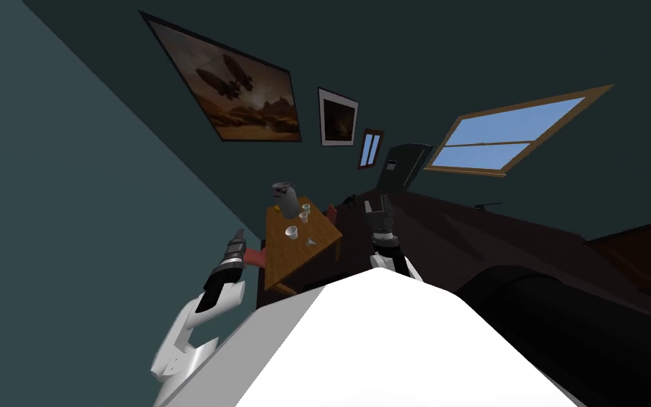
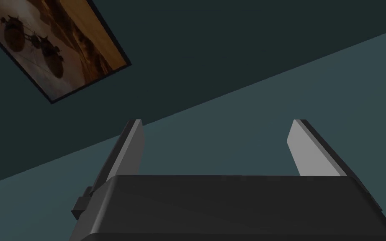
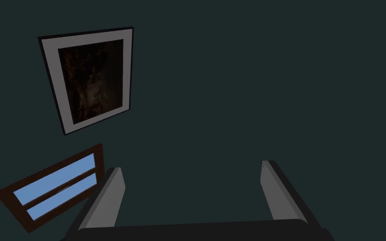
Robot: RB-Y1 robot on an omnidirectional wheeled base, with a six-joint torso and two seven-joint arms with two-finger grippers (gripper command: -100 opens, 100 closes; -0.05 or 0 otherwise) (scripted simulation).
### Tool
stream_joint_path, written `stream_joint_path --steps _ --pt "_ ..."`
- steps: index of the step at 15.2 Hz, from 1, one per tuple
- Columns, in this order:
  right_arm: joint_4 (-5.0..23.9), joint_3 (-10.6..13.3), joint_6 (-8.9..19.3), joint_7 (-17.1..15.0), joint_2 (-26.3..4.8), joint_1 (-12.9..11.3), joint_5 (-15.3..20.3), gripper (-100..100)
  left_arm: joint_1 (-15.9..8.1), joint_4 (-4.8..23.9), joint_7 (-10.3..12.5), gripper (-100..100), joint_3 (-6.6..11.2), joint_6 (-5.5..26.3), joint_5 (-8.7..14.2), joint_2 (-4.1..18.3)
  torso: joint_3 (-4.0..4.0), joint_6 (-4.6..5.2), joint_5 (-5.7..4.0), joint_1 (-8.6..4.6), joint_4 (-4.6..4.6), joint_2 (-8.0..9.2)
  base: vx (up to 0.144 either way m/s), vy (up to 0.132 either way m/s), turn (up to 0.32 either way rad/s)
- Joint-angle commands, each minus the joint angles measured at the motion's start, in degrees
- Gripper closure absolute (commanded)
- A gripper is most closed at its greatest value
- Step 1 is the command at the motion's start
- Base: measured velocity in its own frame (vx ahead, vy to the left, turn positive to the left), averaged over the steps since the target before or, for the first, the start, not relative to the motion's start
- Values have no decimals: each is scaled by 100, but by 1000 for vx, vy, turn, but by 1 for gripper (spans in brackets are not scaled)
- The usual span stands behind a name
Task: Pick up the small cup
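Head view, just left of centre: brown table [image 1: 282,267], slanted with the whole frame. Near the middle of its top, small cup [image 1: 291,232], white, upright, touching none of the other things. Just above and right of it in the frame, two more cups: a pale one [image 1: 303,217] and, right behind that, another [image 1: 306,208] with a greenish top. Above those, at the table's far end, grey jug [image 1: 285,199], upright. Just lower right of the small cup, a tiny pale thing [image 1: 311,242], too small to name.

Left of the table, lower left of the small cup: left gripper [image 1: 238,236], pointing up the frame, well apart from the small cup and off the table top. Close beside it, a red piece [image 1: 255,258] at the table's left edge; cannot tell what it is. In the left wrist view, fingers [image 2: 129,150] spread wide, about a third of the frame apart.

Right of the table, near the frame's centre: right gripper [image 1: 378,207], also pointing up the frame, over a dark brown surface [image 1: 472,240], well apart from the small cup. In the right wrist view, fingers [image 3: 276,192] likewise spread wide.
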Motion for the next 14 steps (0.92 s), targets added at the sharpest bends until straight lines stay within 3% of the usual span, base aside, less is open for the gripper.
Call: stream_joint_path --steps 1,3,4,6,7,9,10,12,13,14 --pt "0 0 0 0 0 0 0 0 -112 246 33 -100 228 286 5 72 0 0 0 0 0 0 -11 -26 -357" --pt "0 0 0 0 0 0 0 0 -112 246 33 -100 228 482 5 72 0 1 0 -2 0 0 -8 -18 -182" --pt "0 -1 0 0 0 1 0 0 -197 420 54 -100 400 659 7 118 0 -4 0 1 0 -1 -3 -21 -213" --pt "0 0 0 0 0 0 0 0 -197 420 54 -100 400 817 7 118 -2 0 0 0 0 -3 -4 -17 -179" --pt "0 -1 0 0 0 1 0 0 -284 596 75 -100 574 1009 10 158 -1 -3 0 2 -1 -2 -2 -21 -213" --pt "0 0 0 0 0 0 0 0 -284 596 75 -100 574 1156 10 158 -1 0 0 0 0 -2 -4 -16 -203" --pt "0 -1 0 0 0 1 0 0 -370 774 97 -100 748 1324 12 194 -1 -2 0 2 0 -2 -4 -22 -294" --pt "0 0 0 0 0 0 0 0 -370 774 97 -100 748 1498 12 194 -2 0 0 0 -1 -3 -2 -15 -183" --pt "0 -1 0 0 0 1 0 0 -457 953 119 -100 924 1651 14 225 -1 -5 1 2 -1 -2 1 -19 -213" --pt "0 0 0 0 0 0 0 0 -457 953 119 -100 924 1745 14 225 -2 1 1 1 -1 -3 0 -20 -252"
